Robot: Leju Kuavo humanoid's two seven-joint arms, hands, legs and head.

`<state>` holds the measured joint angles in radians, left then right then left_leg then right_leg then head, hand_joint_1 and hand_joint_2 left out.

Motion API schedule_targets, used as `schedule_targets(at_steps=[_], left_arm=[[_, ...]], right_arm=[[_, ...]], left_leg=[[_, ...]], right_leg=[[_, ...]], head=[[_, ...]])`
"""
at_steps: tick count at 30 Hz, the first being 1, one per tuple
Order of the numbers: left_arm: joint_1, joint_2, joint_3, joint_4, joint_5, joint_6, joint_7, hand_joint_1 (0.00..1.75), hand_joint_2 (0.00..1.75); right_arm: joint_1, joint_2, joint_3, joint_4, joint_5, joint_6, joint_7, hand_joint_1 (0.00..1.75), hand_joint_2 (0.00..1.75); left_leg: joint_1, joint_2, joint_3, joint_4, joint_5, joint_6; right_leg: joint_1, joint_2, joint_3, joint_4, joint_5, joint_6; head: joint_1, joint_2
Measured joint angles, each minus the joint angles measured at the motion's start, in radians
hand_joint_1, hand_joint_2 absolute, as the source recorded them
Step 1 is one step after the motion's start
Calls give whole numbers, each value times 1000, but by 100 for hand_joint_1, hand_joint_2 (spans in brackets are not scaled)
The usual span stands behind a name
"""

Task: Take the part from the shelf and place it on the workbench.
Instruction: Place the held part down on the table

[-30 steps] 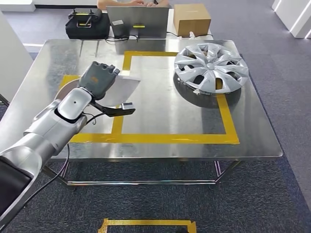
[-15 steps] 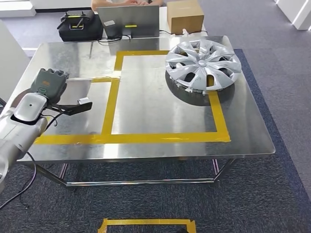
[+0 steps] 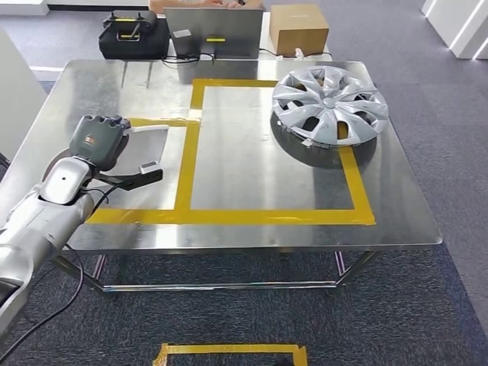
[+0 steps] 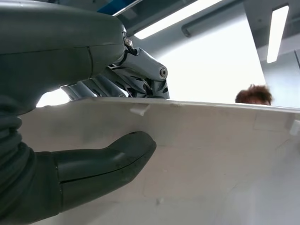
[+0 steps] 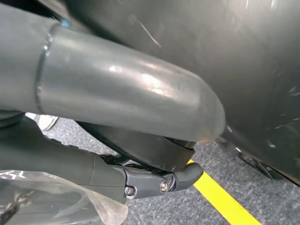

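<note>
**Robot body – appearance notes**

Left arm: silver metal shells, glossy, w/ a small dark dot on the wrist cover. Thin black cable loops off it at 6 o'clock. Left hand: dark grey glove-like back, small orange/red marking. Wrist cam bracket black w/ pale label. Right hand: grey rounded thumb, dark fingers, silver screws at the links.

Left hand with grey panel swung out toward left edge, then partway back, now over left taped strip. Camera view shifted meanwhile.
</note>
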<state>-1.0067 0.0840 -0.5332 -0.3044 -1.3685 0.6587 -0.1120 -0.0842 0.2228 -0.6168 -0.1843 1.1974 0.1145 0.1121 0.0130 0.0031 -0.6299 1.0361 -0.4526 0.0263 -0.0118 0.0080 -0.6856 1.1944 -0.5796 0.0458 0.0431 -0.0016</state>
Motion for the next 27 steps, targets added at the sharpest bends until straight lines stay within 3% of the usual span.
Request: schedule_targets(at_steps=[2,3,5,7,8,11,12,14,16,17,18,19,21,22,24,27], left_arm=[[9,-17,13,-1,-3,19,-18,175,175],[15,-24,18,-2,-7,26,-25,175,175],[22,-35,26,-10,-13,32,-35,175,175],[22,-42,34,-18,-15,36,-38,175,175],[22,-45,37,-19,-15,38,-39,131,175],[25,-49,48,-22,-15,41,-41,0,175],[25,-51,51,-24,-15,41,-42,0,175],[28,-51,61,-34,-16,42,-42,0,87],[42,-48,78,-54,-28,42,-41,0,0],[53,-46,88,-67,-39,42,-41,0,0],[64,-43,98,-82,-51,42,-41,0,0],[74,-42,107,-99,-61,42,-41,0,0],[82,-39,125,-131,-74,42,-41,0,0],[82,-39,133,-141,-76,42,-41,0,0],[86,-38,145,-158,-82,43,-41,0,0],[98,-35,164,-185,-102,44,-43,0,0]], right_arm=[[-2,0,0,0,1,-1,-5,0,0],[-2,0,0,0,1,-1,-7,0,0],[-2,0,0,0,2,-1,-10,0,0],[-1,1,0,0,2,-1,-9,0,0],[0,1,0,0,2,0,-9,0,0],[2,4,0,0,2,2,-9,0,0],[2,5,0,0,2,3,-10,0,0],[1,7,-1,0,2,6,-19,0,0],[2,7,-2,0,4,9,-34,0,0],[2,7,-2,0,5,10,-41,0,0],[3,7,-2,0,5,12,-47,0,0],[3,7,-2,0,5,13,-52,0,0],[2,7,-2,0,5,15,-57,0,0],[2,7,-2,0,6,16,-58,0,0],[1,7,-2,0,6,17,-60,0,0],[1,8,-3,0,8,19,-57,0,0]], left_leg=[[-3,-1,0,0,-1,4],[-5,-1,1,0,-1,5],[-8,-3,2,1,-1,5],[-12,-3,0,2,-1,2],[-13,-3,-2,2,0,-1],[-13,-1,-5,3,1,-14],[-12,-1,-8,13,-9,-20],[-9,-2,-37,86,-55,-31],[-5,-2,-90,212,-114,-39],[-3,-2,-110,257,-127,-42],[-2,-2,-115,269,-120,-43],[0,-2,-103,243,-96,-44],[3,-2,-45,119,-32,-44],[3,-3,-19,63,-13,-43],[-1,-5,3,14,-11,-35],[-2,-6,4,5,-9,-16]], right_leg=[[1,0,-49,102,-27,1],[2,0,-51,102,-15,-1],[4,0,-4,-2,50,-11],[8,-2,59,-124,92,-23],[10,-2,77,-158,98,-26],[9,0,86,-176,97,-33],[7,-1,88,-180,99,-36],[2,-2,93,-187,104,-45],[2,-2,94,-188,103,-49],[2,0,94,-187,103,-50],[1,2,94,-187,103,-50],[1,3,95,-185,102,-49],[0,4,96,-180,97,-43],[2,4,95,-177,95,-39],[3,4,90,-173,92,-28],[3,4,84,-173,88,-13]], head=[[0,0],[0,0],[0,0],[-1,0],[-1,0],[-2,0],[-2,0],[-5,0],[-6,0],[-6,0],[-6,0],[-6,0],[-5,0],[-6,0],[-7,0],[-8,0]])
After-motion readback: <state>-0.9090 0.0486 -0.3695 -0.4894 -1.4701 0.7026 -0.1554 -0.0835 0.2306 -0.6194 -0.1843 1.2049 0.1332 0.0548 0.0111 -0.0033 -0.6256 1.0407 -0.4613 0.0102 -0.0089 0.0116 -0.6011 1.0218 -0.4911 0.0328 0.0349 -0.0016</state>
